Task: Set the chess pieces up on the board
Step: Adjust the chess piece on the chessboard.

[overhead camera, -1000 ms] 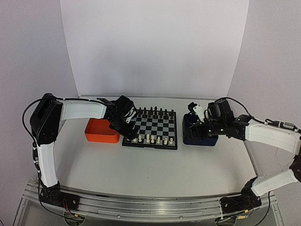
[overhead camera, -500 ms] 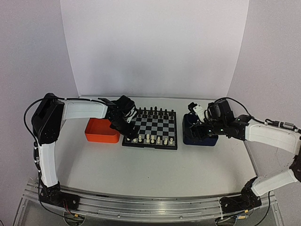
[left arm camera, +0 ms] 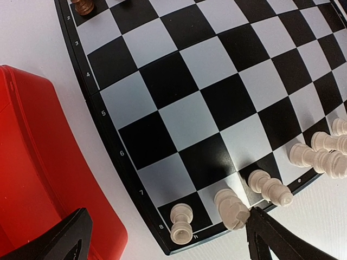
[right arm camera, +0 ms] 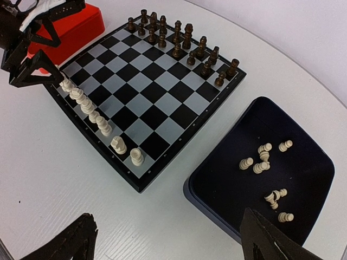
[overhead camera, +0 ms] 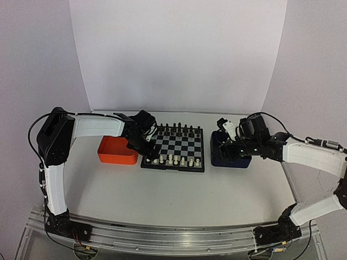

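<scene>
The board [overhead camera: 179,144] lies mid-table, with black pieces on its far rows and a row of cream-white chess pieces [overhead camera: 173,159] along its near edge. My left gripper [overhead camera: 147,153] hovers open and empty over the board's near left corner. In the left wrist view [left arm camera: 168,241] its jaws straddle a white rook [left arm camera: 181,223] and a knight [left arm camera: 232,208], touching neither. My right gripper [overhead camera: 230,150] is open and empty over the dark blue tray [right arm camera: 217,208]. That tray holds several loose white pieces [right arm camera: 260,160].
An orange tray [overhead camera: 115,151] sits against the board's left side, close to my left fingers [left arm camera: 65,238]. The dark blue tray [overhead camera: 230,162] stands right of the board. White walls enclose the table at the back and sides.
My left gripper has shifted very slightly at the board's near left corner. The right arm has not moved.
</scene>
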Motion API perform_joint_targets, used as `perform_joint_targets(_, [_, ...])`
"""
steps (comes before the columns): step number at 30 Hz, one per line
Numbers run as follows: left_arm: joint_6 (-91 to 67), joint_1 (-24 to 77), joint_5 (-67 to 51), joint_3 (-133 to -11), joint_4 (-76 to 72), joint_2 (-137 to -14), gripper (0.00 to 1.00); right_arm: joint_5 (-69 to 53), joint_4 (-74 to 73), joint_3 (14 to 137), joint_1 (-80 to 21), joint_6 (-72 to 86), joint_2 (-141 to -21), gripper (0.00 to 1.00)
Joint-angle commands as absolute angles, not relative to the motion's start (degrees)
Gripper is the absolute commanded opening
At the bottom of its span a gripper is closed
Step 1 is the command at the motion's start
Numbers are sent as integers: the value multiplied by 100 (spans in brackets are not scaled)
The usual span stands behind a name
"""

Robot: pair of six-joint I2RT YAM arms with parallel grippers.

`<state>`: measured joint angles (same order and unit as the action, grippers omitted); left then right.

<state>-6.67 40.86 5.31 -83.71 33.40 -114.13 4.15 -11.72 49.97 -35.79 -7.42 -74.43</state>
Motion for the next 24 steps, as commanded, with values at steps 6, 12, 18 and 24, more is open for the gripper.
perform_joint_targets(6, [-923,4010,701,-8681,3199,-11499,100,454,-1187,4957,-3597,-747,-7270,89])
perform_joint_targets(12, [-931,3999,689,-8643,3223,-11494,100,476,-1190,4948,-3595,-762,-7260,89])
perform_joint_targets(18, [-956,3999,585,-8622,3198,-11487,100,484,-1195,4944,-3601,-767,-7252,89])
perform_joint_targets(24, [-1010,3999,532,-8650,3172,-11507,100,469,-1195,4940,-3598,-765,-7245,89])
